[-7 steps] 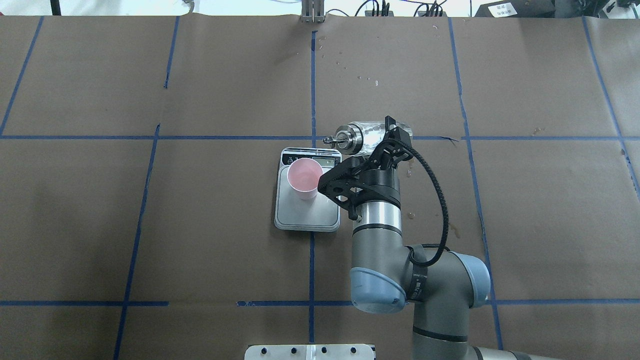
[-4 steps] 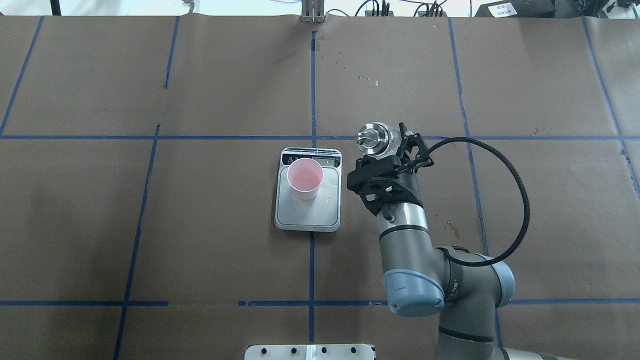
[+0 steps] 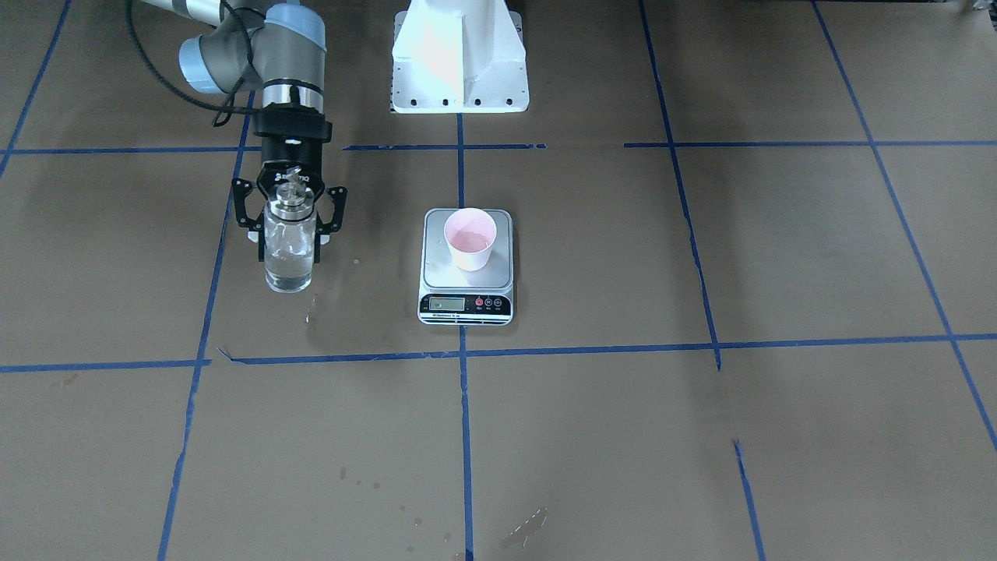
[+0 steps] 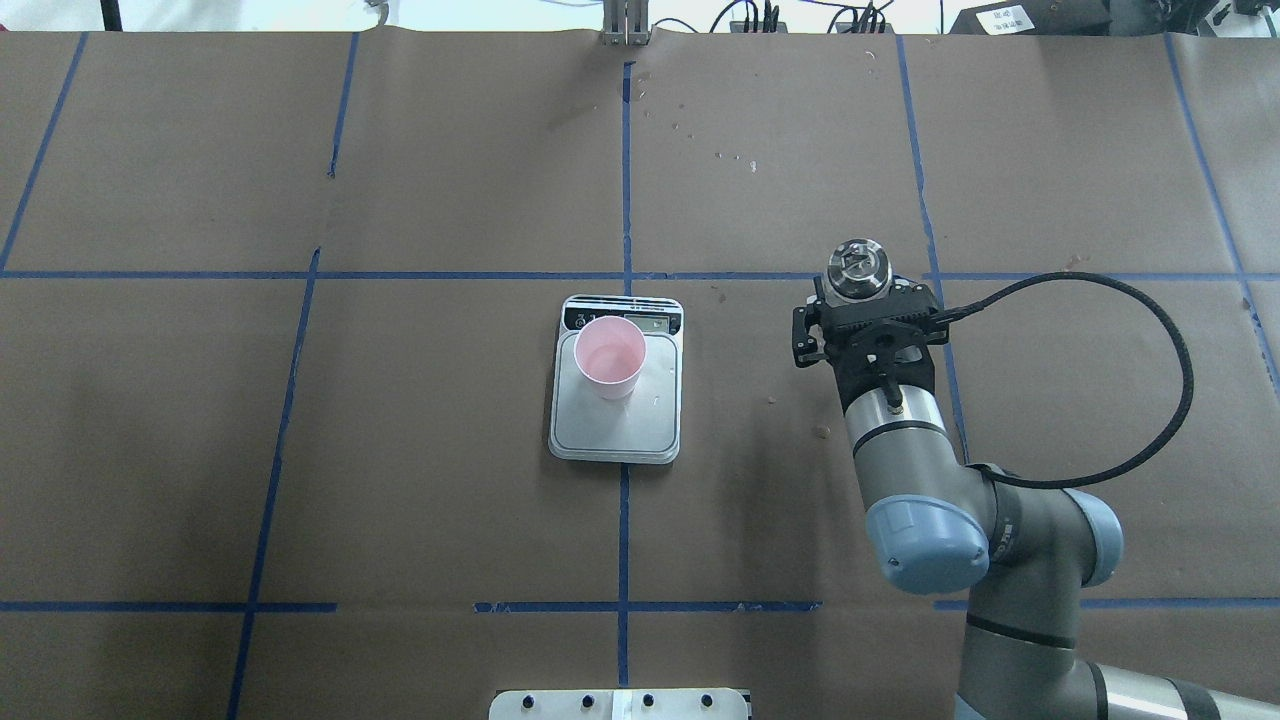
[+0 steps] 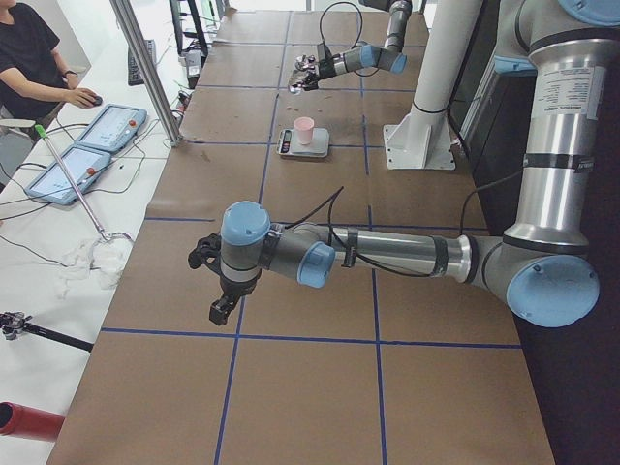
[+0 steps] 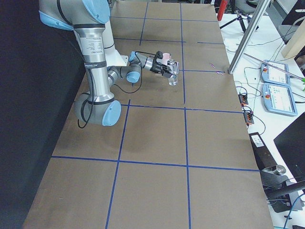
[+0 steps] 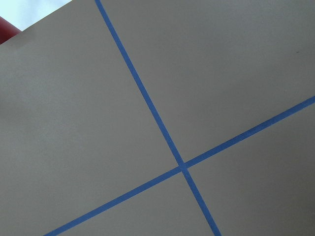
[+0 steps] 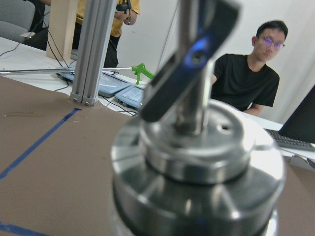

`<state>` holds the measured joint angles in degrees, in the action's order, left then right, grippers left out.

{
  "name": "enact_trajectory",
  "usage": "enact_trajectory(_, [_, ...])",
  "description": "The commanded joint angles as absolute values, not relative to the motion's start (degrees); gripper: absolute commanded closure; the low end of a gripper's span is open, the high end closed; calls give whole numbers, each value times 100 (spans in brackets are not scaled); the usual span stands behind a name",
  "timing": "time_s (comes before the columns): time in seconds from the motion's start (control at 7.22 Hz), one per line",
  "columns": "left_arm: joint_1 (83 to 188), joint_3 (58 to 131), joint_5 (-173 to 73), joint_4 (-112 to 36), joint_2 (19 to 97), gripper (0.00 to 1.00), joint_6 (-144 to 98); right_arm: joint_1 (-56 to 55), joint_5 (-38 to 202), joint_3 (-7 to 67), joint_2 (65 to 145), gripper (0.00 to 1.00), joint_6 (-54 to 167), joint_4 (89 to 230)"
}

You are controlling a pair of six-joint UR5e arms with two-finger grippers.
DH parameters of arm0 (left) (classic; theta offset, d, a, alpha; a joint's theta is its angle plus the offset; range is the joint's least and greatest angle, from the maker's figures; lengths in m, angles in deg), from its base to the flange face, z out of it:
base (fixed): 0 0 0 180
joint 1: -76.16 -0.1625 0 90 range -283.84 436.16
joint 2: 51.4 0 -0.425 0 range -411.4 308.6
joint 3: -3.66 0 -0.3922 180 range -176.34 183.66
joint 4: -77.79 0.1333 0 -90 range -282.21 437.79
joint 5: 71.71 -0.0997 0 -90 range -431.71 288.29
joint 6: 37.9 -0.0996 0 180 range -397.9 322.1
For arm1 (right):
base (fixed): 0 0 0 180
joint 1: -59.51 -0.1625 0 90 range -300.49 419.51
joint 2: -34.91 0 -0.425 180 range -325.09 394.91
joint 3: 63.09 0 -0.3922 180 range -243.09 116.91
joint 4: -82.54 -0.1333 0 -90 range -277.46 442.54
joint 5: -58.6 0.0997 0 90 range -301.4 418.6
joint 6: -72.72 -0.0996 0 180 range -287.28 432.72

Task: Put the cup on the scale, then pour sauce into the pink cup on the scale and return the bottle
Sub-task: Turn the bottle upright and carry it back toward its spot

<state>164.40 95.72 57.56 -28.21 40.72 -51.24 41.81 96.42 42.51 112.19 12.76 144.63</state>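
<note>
The pale pink cup (image 4: 610, 355) stands upright on the steel scale (image 4: 615, 430) near the table's middle, also in the front view: cup (image 3: 470, 238), scale (image 3: 465, 305). A little clear liquid glints inside the cup. My right gripper (image 4: 860, 292) is shut on the clear glass bottle (image 4: 858, 268), upright, well to the right of the scale. In the front view the bottle (image 3: 290, 253) is part full, its base well above the paper. Its metal collar fills the right wrist view (image 8: 197, 147). My left gripper (image 5: 215, 281) shows only in the left side view and is open.
Brown paper with blue tape lines covers the table (image 4: 300, 450). The white robot base (image 3: 459, 62) is at the robot's edge. Small wet marks dot the paper (image 4: 820, 432). Operators and tablets (image 5: 97, 136) are beyond the far edge, by an aluminium post (image 5: 145, 68).
My right arm has swung right, away from the scale, carrying the bottle. The bottle has turned from lying tilted toward the cup to standing upright. The cup and scale have not moved.
</note>
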Motion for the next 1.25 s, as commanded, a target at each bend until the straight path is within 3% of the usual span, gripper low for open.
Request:
enact_trajectory(0.0, [16440,9769,5749,-2821,4036,0,-5109,3930,10263,4308,11523,100,488,14467])
enact_trajectory(0.42, [16449,9815,5740,-2829,4027,0,-5117,3404,11533,4316,11796,100,-500,14520])
enact_trajectory(1.11, [16449,9867,5723,-2829,4018,0,-5117,3358,11477,4299,12227,100,-1040,14511])
